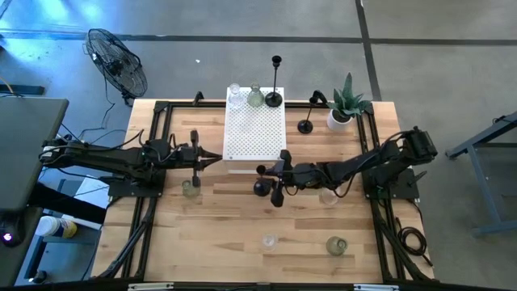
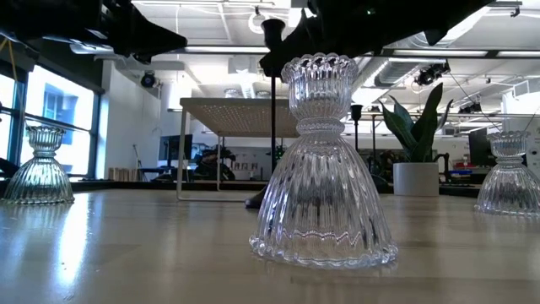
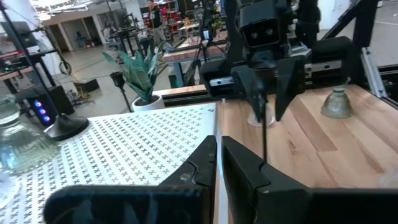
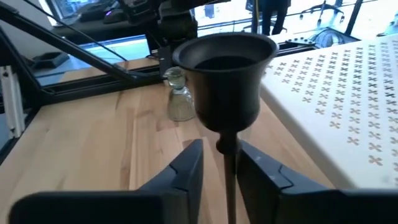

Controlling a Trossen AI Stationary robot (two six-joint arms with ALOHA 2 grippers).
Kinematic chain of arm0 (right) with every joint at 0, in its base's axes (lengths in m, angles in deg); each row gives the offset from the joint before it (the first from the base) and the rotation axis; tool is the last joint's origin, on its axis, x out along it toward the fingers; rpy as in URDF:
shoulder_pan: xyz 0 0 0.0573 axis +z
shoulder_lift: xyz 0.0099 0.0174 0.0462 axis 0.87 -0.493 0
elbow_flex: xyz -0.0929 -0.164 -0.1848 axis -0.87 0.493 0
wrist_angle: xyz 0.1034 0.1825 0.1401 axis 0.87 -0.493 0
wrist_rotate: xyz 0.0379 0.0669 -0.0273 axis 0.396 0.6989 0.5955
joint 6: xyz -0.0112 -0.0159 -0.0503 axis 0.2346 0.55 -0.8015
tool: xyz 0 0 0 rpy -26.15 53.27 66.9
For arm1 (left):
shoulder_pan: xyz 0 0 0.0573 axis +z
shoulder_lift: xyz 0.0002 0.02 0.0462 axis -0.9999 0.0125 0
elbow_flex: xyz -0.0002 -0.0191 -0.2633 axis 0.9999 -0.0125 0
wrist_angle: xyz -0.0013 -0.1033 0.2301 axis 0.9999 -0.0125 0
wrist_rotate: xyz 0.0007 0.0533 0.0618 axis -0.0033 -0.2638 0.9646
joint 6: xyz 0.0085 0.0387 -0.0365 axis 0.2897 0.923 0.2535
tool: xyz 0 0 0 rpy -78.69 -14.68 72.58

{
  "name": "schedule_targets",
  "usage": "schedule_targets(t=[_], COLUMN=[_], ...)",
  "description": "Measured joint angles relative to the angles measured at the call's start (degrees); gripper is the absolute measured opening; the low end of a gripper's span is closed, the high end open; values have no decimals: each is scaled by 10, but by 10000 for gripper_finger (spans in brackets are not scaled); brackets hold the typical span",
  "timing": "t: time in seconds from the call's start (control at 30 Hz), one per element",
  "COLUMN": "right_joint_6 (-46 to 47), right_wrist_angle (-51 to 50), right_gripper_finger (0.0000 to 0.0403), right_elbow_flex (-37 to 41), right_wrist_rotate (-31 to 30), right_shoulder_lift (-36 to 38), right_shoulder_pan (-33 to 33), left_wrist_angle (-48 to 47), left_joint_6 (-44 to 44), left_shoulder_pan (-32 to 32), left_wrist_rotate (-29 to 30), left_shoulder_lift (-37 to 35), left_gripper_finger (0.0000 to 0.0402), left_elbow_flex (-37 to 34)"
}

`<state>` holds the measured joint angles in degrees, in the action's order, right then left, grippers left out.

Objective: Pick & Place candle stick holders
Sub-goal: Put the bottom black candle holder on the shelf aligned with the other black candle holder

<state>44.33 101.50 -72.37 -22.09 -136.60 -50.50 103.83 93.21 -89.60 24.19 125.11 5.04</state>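
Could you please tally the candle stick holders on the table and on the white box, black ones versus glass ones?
Black stemmed holders: 3
Glass holders: 6
Total: 9

A grey concrete floor (image 1: 242, 20) crossed by dark lines surrounds the tabletop (image 1: 218, 234). A black pedestal fan (image 1: 117, 61) stands on it. Large windows (image 2: 59, 127) and ceiling lights (image 2: 253, 17) brighten the white-walled workshop.
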Motion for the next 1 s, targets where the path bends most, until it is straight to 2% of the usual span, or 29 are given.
schedule_targets(t=[0.37, 0.73, 0.93, 1.0], right_joint_6=[-15, -20, -30, -37], right_wrist_angle=[3, 4, 4, 4], right_gripper_finger=[11, 18, 15, 17], right_elbow_flex=[0, 0, 0, 0], right_wrist_rotate=[33, 39, 40, 60], right_shoulder_lift=[0, 6, 38, 56], right_shoulder_pan=[-14, -5, -4, -2], left_wrist_angle=[9, 8, 8, 8], left_joint_6=[0, -6, -6, -6], left_shoulder_pan=[0, 0, 0, 0], left_wrist_rotate=[5, 7, 7, 7], left_shoulder_lift=[0, 0, 0, 0], left_gripper_finger=[21, 21, 21, 21], left_elbow_flex=[0, 0, 0, 0])
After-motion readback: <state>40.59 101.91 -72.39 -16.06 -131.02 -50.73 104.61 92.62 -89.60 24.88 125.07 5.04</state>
